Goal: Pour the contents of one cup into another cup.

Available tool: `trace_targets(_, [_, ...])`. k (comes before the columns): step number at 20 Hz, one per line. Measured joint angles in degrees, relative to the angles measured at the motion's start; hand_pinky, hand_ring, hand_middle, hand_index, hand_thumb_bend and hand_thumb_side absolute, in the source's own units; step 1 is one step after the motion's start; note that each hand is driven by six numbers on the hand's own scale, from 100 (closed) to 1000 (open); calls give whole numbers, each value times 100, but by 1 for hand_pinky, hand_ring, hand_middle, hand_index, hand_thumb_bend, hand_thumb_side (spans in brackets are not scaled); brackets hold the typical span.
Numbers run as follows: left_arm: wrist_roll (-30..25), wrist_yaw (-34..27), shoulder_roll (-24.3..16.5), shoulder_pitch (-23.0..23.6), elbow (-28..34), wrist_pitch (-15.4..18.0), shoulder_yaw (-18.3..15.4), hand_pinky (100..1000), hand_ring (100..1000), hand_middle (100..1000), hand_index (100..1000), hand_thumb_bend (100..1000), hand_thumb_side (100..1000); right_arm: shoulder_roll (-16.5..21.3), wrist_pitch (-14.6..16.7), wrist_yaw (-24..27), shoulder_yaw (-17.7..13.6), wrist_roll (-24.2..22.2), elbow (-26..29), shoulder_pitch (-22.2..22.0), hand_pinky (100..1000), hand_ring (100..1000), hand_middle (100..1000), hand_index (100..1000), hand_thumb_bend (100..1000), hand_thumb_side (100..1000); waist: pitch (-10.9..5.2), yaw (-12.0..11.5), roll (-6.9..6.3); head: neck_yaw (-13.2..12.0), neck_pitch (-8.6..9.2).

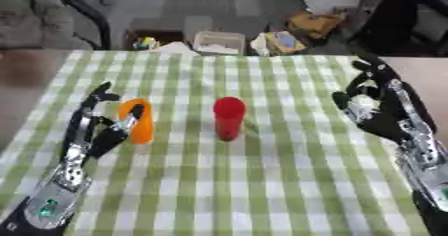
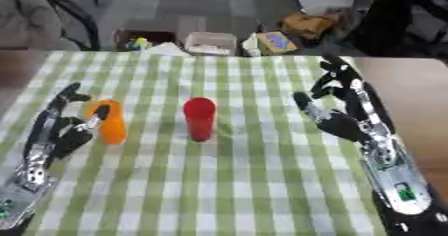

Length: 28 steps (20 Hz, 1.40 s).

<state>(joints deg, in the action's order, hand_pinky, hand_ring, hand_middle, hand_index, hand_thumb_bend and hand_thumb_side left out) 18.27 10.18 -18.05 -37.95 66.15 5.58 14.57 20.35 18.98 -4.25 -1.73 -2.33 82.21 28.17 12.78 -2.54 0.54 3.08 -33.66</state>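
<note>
- Right now two cups stand on the desk (image 1: 289, 180), which is covered with a green-and-white checked cloth.
- The orange cup (image 1: 138, 122) is a plain, tall tumbler of bright, smooth plastic, standing upright toward the left side of the cloth.
- The red cup (image 1: 229, 117) is about the same shape, also upright, near the middle of the desk and just to the right of the orange one, with a gap of cloth between them.
- From where I stand I cannot see into either cup, so what they hold I cannot tell.
- The left robot hand (image 1: 103, 130) comes up from the lower left corner and sits against the orange cup: its thumb lies across the cup's front and its fingers rise behind the left side, curled partway round it.
- The right robot hand (image 2: 337, 110) hangs over the right side of the cloth, its fingers spread and relaxed, holding nothing.
- The red cup is well apart from the right robot hand, with bare checked cloth between them, and it is untouched by either hand.
- Beyond the far edge of the desk, on the floor, sit a dark box (image 1: 150, 37), a pale tray (image 1: 219, 42) and some yellowish packages (image 1: 302, 30); their contents are too blurred to make out.
</note>
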Motion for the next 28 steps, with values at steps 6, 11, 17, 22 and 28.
trace_targets(6, [17, 147, 0, -116, -176, 19, 10, 499, 1000, 686, 952, 553, 568, -1, 17, 8, 4, -19, 0, 8, 564, 963, 469, 957, 471, 359, 21, 27, 12, -5, 2])
trace_targets(11, [43, 250, 0, -182, -352, 47, 10, 490, 991, 665, 948, 553, 569, -1, 20, 16, 23, -25, -1, 12, 563, 963, 469, 957, 473, 359, 33, 53, 28, -13, 4])
trace_targets(17, [15, 333, 5, -229, -508, 105, 10, 483, 978, 647, 943, 551, 581, -3, 31, 26, 34, -50, -2, 55, 563, 963, 468, 957, 475, 360, 63, 92, 41, -19, 7])
trace_targets(22, [-26, 419, 58, -240, -638, 159, 23, 472, 966, 631, 940, 538, 584, -6, 32, 30, 35, -57, -3, 56, 563, 963, 468, 957, 472, 363, 74, 112, 56, -20, 25])
trace_targets(28, [-30, 552, 100, -264, -746, 204, 33, 443, 949, 614, 936, 512, 587, -8, 32, 32, 35, -59, -5, 57, 562, 964, 467, 957, 472, 365, 88, 141, 63, -20, 46])
